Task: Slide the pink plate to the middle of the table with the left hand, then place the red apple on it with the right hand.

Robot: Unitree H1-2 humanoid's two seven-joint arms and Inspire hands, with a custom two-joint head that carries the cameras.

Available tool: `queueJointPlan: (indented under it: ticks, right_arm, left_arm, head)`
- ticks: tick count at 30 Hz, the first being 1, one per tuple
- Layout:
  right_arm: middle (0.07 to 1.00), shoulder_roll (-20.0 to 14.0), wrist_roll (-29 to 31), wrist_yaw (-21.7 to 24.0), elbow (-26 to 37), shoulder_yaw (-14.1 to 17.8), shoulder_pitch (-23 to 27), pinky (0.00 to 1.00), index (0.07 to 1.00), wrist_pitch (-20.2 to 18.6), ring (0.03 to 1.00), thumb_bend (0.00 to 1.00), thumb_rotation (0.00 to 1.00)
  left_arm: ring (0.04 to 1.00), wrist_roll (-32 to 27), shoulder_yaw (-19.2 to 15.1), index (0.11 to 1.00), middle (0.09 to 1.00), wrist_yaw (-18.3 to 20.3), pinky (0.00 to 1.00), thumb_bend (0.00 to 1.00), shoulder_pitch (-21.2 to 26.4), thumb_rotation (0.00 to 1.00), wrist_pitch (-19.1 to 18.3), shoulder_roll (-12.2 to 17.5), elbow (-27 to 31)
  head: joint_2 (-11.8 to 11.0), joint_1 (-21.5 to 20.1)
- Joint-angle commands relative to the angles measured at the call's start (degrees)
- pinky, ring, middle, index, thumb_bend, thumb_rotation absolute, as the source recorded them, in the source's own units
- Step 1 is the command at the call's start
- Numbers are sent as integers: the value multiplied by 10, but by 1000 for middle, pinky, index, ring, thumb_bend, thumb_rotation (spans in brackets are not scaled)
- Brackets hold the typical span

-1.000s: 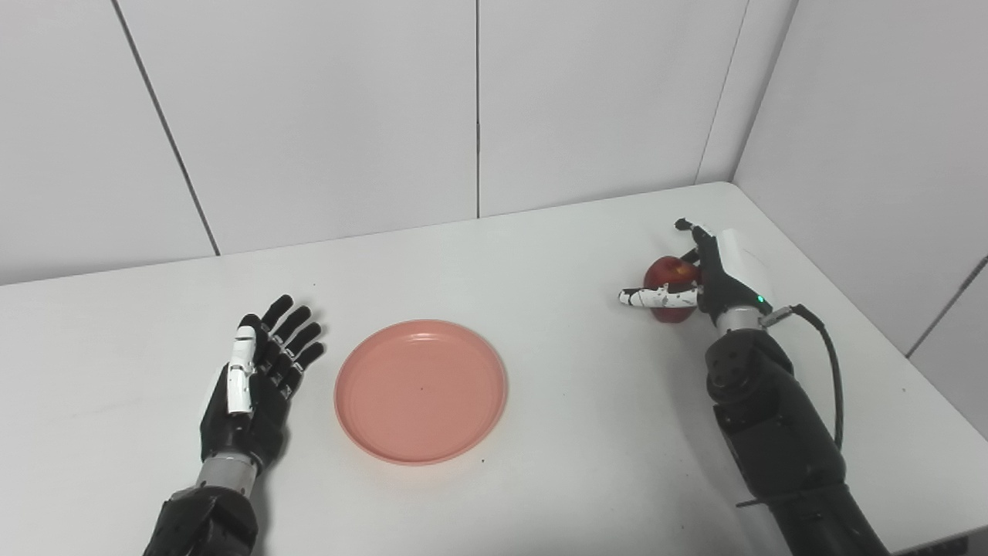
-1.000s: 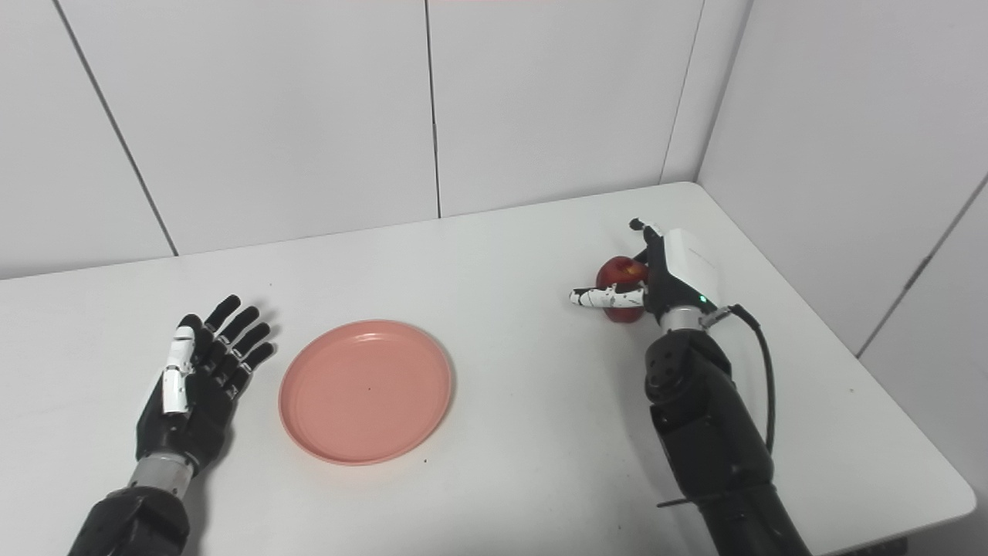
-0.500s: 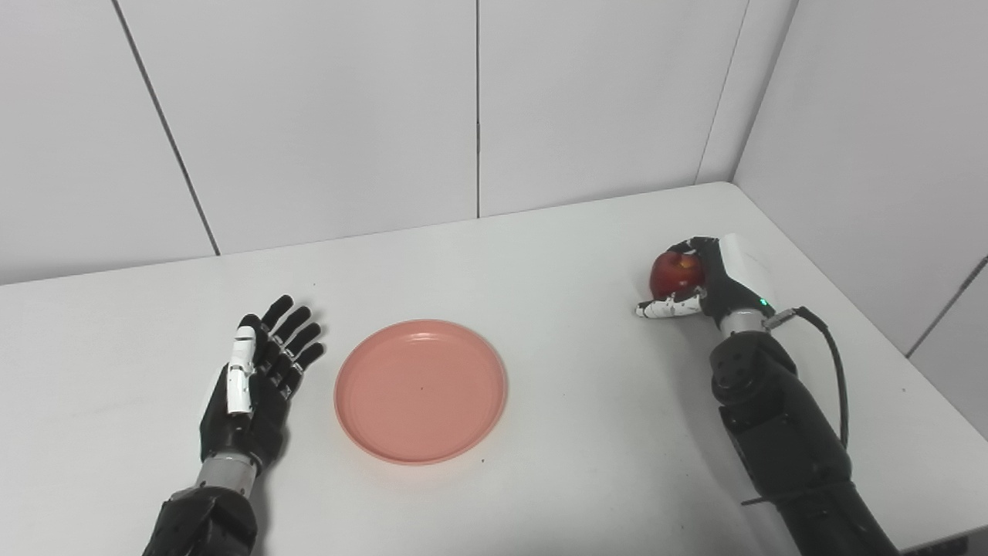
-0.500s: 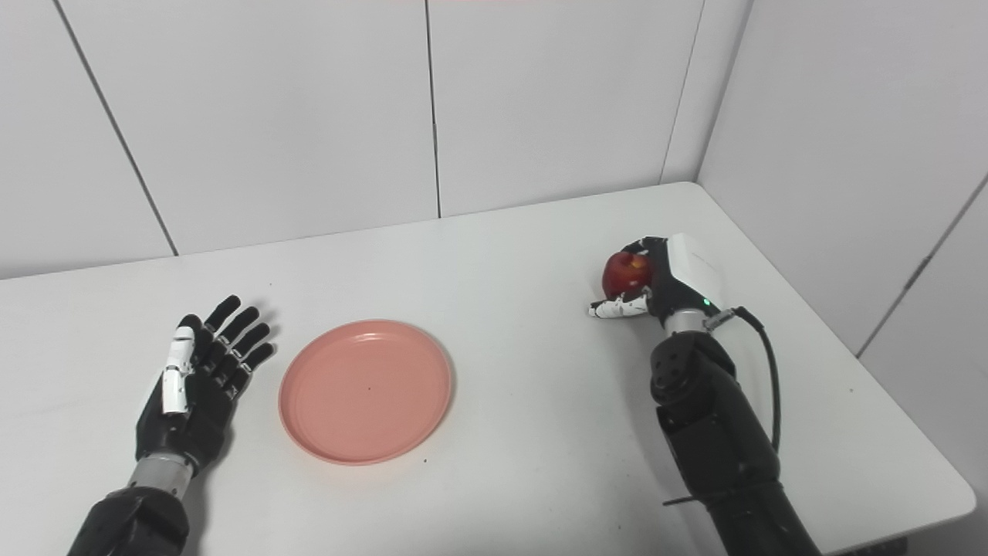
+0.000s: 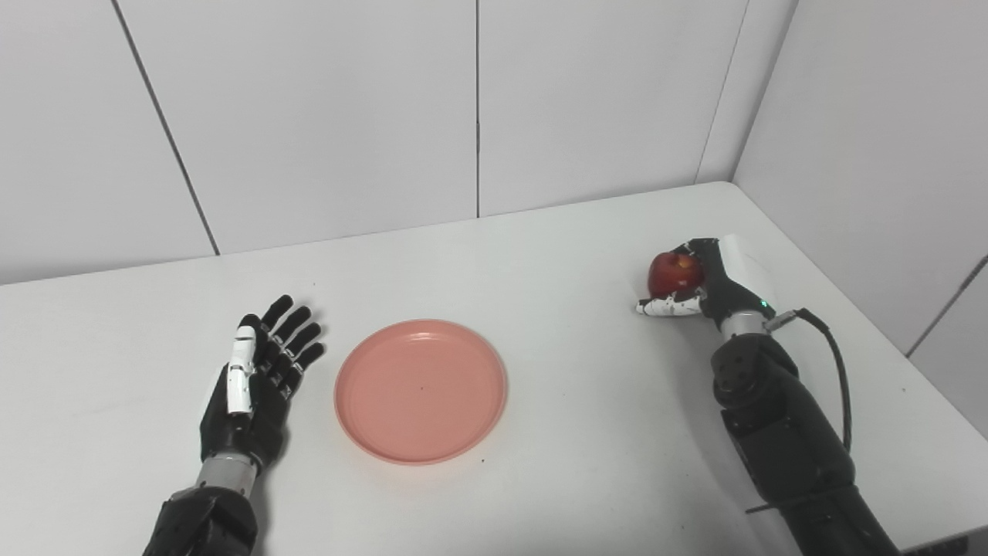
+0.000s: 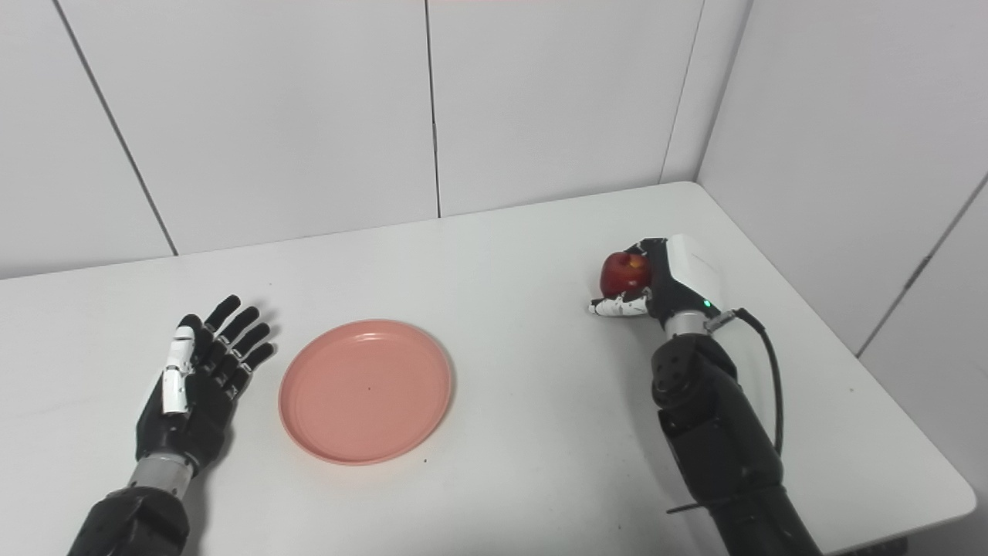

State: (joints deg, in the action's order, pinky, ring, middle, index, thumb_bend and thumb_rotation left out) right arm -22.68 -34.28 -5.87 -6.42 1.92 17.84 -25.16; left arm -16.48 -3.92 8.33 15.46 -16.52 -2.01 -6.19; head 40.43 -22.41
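Bare lab or test cell: plain white table [image 5: 587, 232] boxed in by blank white wall panels [image 5: 324, 116].

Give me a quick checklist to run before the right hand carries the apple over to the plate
1. Right hand closed on the red apple: ok.
2. Apple lifted off the table: cannot tell.
3. Pink plate near the table's middle, nothing on it: ok.
4. Left hand open, beside the plate and apart from it: ok.
5. Path from apple to plate free of objects: ok.
6. Grip firm enough for the carry: cannot tell.
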Motion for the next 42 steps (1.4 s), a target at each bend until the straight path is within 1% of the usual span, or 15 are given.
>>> queueJointPlan:
  ticks: [1,5,11,20,24,29,33,36,37,38,39,42]
  right_arm:
    - [509,-14,-7,-26,31,5,18,356,486,25,448,515,126]
    - [522,-11,-8,-23,63,6,19,371,487,11,459,516,128]
    - [503,-1,-5,-10,114,8,21,375,486,-2,454,514,127]
    - [495,15,-8,27,175,-9,35,367,486,-15,444,512,126]
    - [510,27,-28,46,194,-25,44,392,486,-17,462,514,127]
    - [500,36,-36,48,201,-49,53,366,486,-3,444,514,126]
    - [488,50,-50,54,206,-70,63,339,486,-8,424,515,127]
    - [484,63,-45,56,205,-84,70,323,486,8,410,515,127]
    - [471,66,-42,55,204,-87,71,281,486,13,379,515,127]
    - [466,70,-43,55,203,-93,73,267,486,17,368,515,127]
    - [471,73,-43,55,202,-97,74,294,485,20,387,515,128]
    - [476,85,-51,56,202,-116,79,327,485,23,408,516,128]
  left_arm:
    - [861,2,5,858,871,-2,856,376,0,1000,-11,2,1]
    - [859,3,5,856,869,-4,855,377,0,1000,-12,0,1]
    - [859,6,6,852,866,-6,849,380,1,1000,-8,-3,-2]
    - [859,12,11,852,868,-8,845,381,0,1000,-1,-6,-2]
    - [856,13,13,849,865,-12,839,380,-1,1000,-2,-9,0]
    - [856,14,14,850,866,-17,840,379,-1,1000,-1,-14,2]
    - [848,19,17,843,859,-25,832,380,-3,1000,-3,-17,7]
    - [844,24,20,841,855,-31,828,383,-3,1000,-3,-21,9]
    - [845,24,20,842,856,-31,829,385,-4,1000,-3,-22,9]
    - [845,23,20,842,856,-33,829,386,-4,1000,-3,-24,10]
    - [846,23,20,843,856,-33,831,386,-4,1000,-3,-25,10]
    - [848,20,20,844,858,-35,839,385,-5,1000,-4,-29,12]
  head:
    - [0,1]
    - [-1,3]
    - [-3,7]
    - [-7,20]
    - [-8,26]
    - [-8,36]
    - [-8,45]
    - [-7,59]
    - [-7,61]
    - [-6,67]
    - [-6,67]
    - [-7,79]
